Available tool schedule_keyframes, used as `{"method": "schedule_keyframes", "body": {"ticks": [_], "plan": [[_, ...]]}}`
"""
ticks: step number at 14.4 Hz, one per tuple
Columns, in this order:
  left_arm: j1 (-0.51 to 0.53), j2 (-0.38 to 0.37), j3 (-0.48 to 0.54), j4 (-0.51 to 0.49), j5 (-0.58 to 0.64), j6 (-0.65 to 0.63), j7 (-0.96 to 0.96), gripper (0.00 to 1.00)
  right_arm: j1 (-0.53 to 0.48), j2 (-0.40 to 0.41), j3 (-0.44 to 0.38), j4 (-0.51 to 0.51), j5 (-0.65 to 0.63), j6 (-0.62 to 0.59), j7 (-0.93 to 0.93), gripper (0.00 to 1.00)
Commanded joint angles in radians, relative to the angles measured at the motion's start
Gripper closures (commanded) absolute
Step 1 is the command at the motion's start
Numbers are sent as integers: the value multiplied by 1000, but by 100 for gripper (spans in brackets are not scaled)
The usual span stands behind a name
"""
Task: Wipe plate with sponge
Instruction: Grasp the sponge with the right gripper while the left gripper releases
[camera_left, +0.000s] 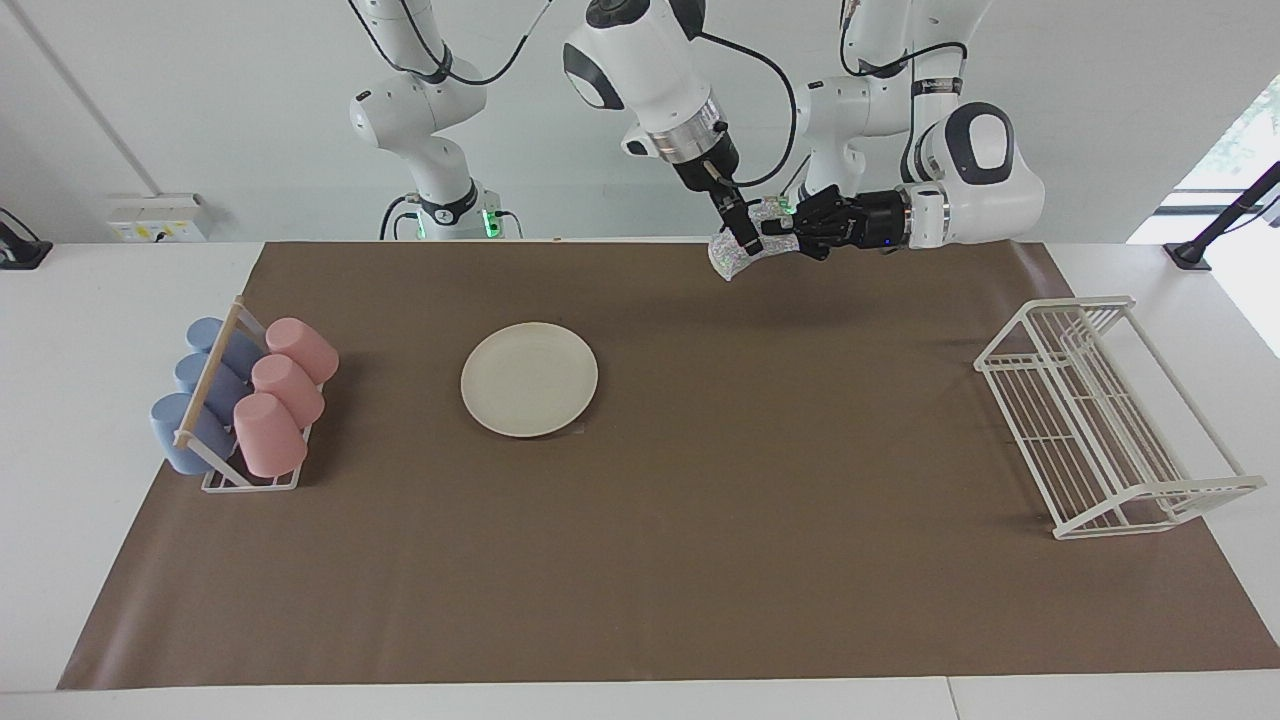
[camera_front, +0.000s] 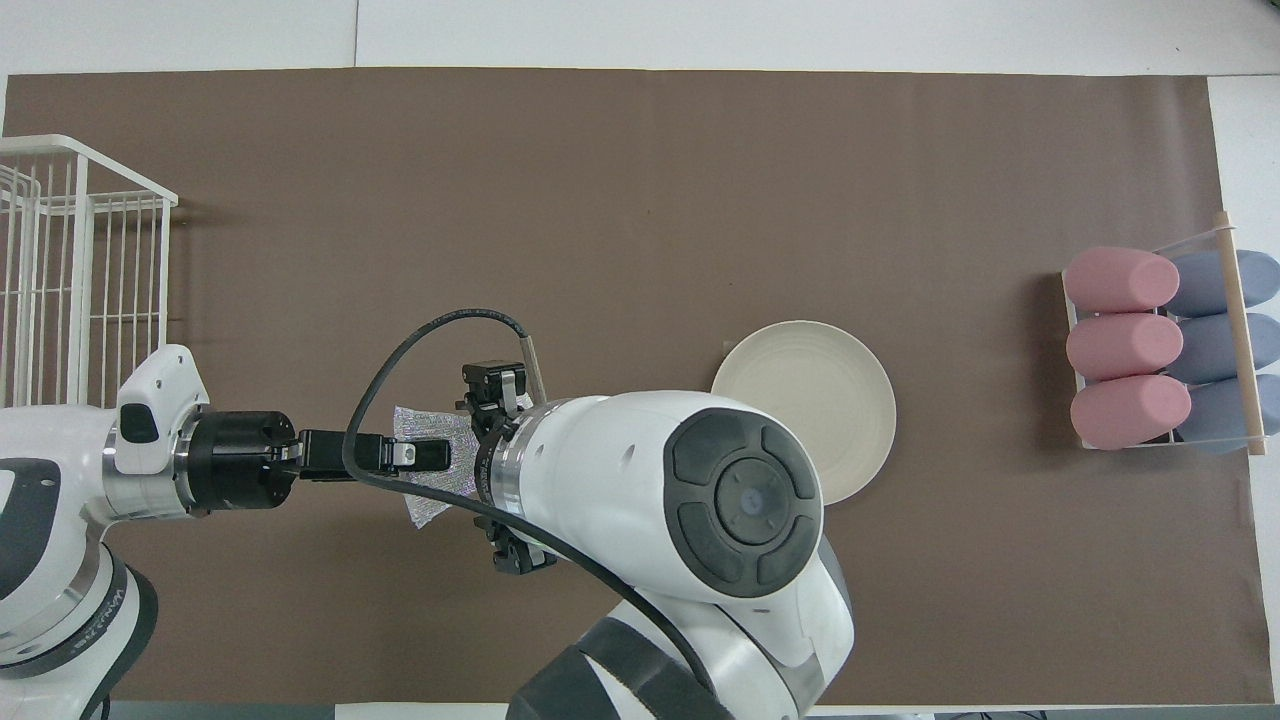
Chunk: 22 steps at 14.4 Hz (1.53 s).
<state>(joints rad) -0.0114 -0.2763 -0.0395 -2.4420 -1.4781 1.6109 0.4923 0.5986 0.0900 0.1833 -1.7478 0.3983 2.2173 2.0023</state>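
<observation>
A wide brown mat (camera_left: 640, 560) covers nearly the whole white table (camera_left: 90, 420), and the wall at the robots' end is plain white with a socket box (camera_left: 155, 218) low on it. At the right arm's end of the table a small rack (camera_left: 235, 450) holds 3 pink cups (camera_left: 285, 395) and 3 blue cups (camera_left: 200, 400) lying on their sides. At the left arm's end sits a white wire rack (camera_left: 1100, 420).

The plate (camera_left: 529, 379) lies flat on the mat, toward the right arm's end, well apart from both grippers.

Up in the air over the mat's edge by the robots, the left gripper (camera_left: 790, 232) points sideways, pinched shut on the sponge (camera_left: 728, 256), which hangs off its tips as a silvery crumpled flap. The right gripper (camera_left: 742, 230) comes down slantwise at the same sponge with its fingers spread as wide as they go, 1 on either side of the pad; I can't tell whether they touch it.

From across the table you see how high the sponge sits. From overhead the right arm's big white joint (camera_front: 740, 500) hides part of the plate (camera_front: 815, 390) and most of the right gripper (camera_front: 495, 470), and the sponge (camera_front: 430, 470) shows only as a patch between the left gripper (camera_front: 435, 455) and that wrist.
</observation>
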Motion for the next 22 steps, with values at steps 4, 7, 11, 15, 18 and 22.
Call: {"method": "schedule_keyframes", "body": {"ticks": [4, 7, 11, 15, 18, 22], "plan": [[-12, -4, 13, -11, -18, -23, 18, 100, -6, -39, 2, -64, 7, 41, -83, 86], [-7, -4, 13, -11, -14, -28, 17, 100, -11, -38, 2, -62, 5, 44, -96, 100], [-9, -4, 13, -11, -10, -28, 18, 100, -13, -38, 2, -64, 5, 38, -128, 100], [-12, -23, 10, -2, 45, -20, -30, 0, -17, -45, 1, -82, -6, 31, -132, 100], [-7, -23, 12, -2, 50, -23, -34, 0, -87, -53, -1, -143, -13, 33, -271, 100], [-5, -21, 10, 3, 55, -11, -38, 0, -222, -52, -1, -318, -13, 60, -614, 100]]}}
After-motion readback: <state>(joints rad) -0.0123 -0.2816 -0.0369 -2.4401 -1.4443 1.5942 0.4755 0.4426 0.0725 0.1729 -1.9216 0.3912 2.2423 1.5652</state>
